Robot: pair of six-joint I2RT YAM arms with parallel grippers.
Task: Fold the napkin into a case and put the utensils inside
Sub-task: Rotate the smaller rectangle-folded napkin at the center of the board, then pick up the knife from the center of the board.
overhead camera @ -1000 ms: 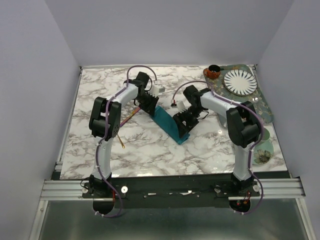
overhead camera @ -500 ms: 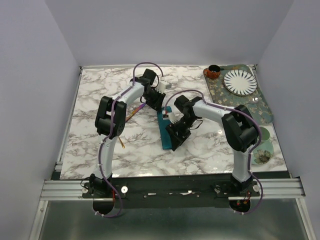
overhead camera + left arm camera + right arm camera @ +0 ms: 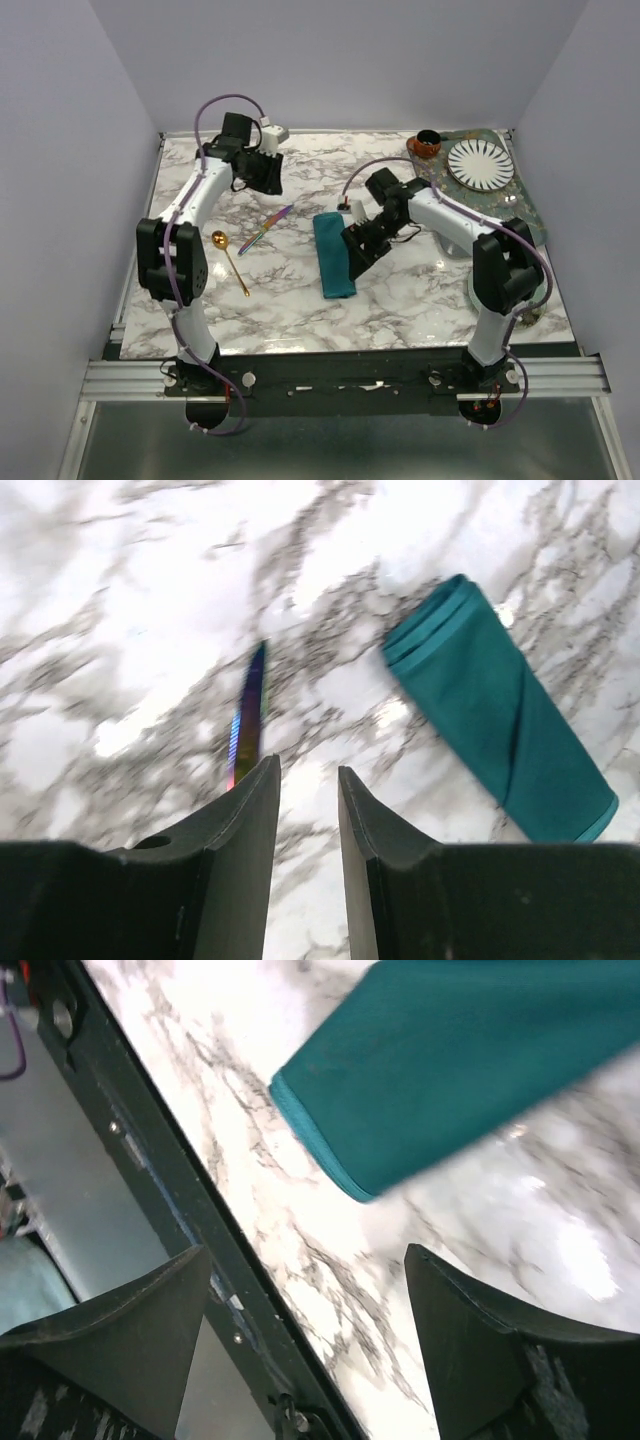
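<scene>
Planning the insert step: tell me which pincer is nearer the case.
Right. The right pincer hovers just beside the case; the left pincer is off past the purple utensil.

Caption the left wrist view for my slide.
Open, empty left pincer over marble table; iridescent metal utensil ahead, folded teal cloth case right.

The surface (image 3: 400, 295) is showing white marble with grey veining. The case (image 3: 333, 254) is looking plain teal. The iridescent utensil (image 3: 265, 229) is shimmering purple into rainbow hues, and the gold utensil (image 3: 229, 258) is gleaming yellow. The plate (image 3: 480, 163) is displaying black rays on white, over a dark green patterned mat (image 3: 525, 215). The left pincer (image 3: 308, 770) and right pincer (image 3: 305, 1260) are appearing black.
</scene>
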